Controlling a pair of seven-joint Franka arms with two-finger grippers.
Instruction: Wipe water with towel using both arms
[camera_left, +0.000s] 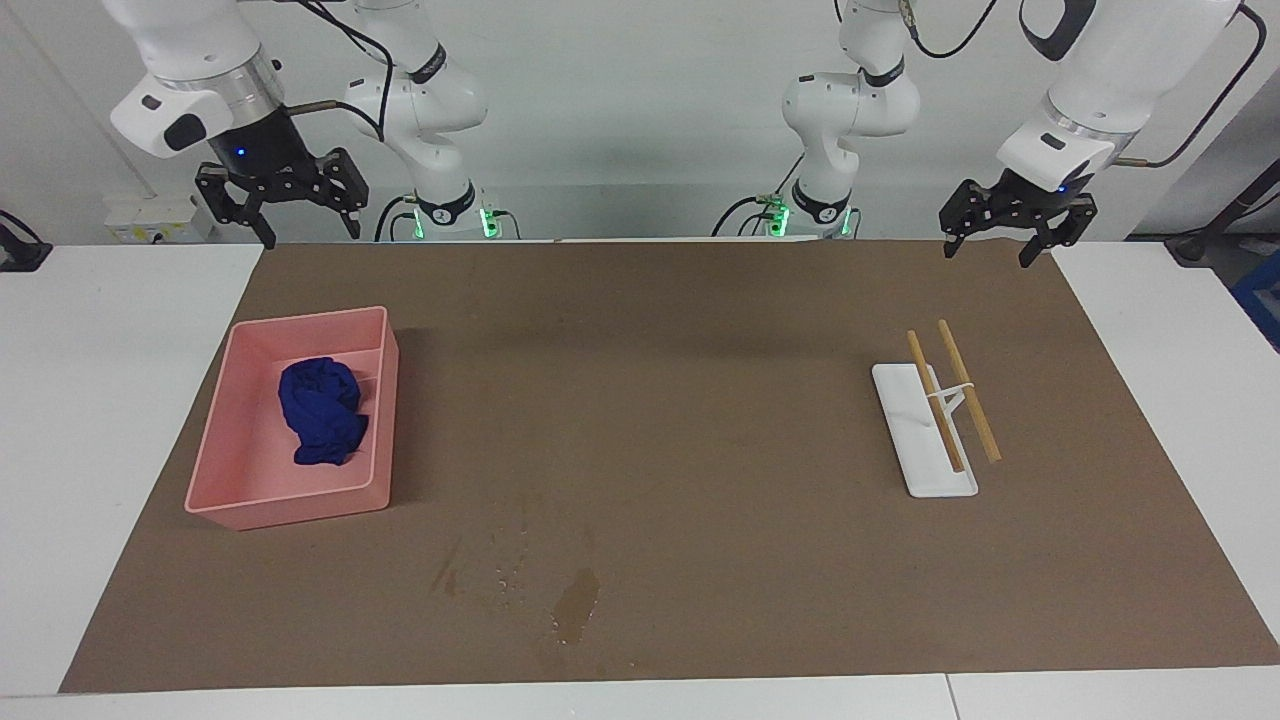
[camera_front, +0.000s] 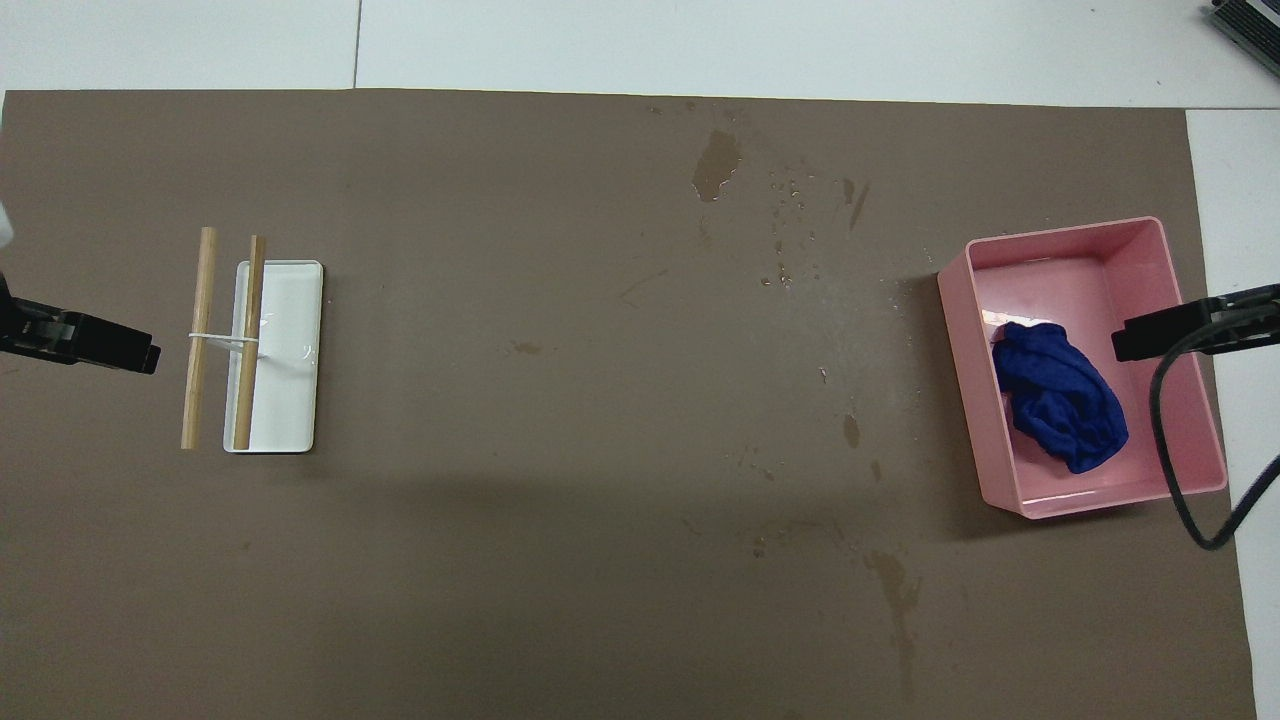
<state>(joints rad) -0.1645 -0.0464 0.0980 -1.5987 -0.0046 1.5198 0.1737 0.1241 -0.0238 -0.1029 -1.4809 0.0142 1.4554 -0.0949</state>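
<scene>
- We note the right gripper (camera_left: 280, 205) raised in the air over the table's edge at the right arm's end, fingers spread apart and holding nothing; from overhead only a dark tip (camera_front: 1165, 332) shows, over the pink tray's rim, the rest cut off by the frame edge.
- The pink tray (camera_left: 214, 462) sits on the brown paper (camera_left: 660, 400) toward the right arm's end; a black cable crosses its corner in the overhead view.
- The towel (camera_left: 321, 410) lies bunched inside the tray (folds too crumpled to read its full shape), touched by neither gripper.
- The water (camera_left: 575, 603) shows as a dark elongated blotch near the paper's edge farthest from the robots, with small droplets beside it; fainter marks elsewhere on the paper are hard to tell as wet or dry.
- A white stand (camera_left: 924, 430) carries two wooden sticks (camera_left: 967, 390) toward the left arm's end.
- The left gripper (camera_left: 1007, 238) hangs over the paper beside the white stand, fingers apart and empty; overhead it is partly cut off.
</scene>
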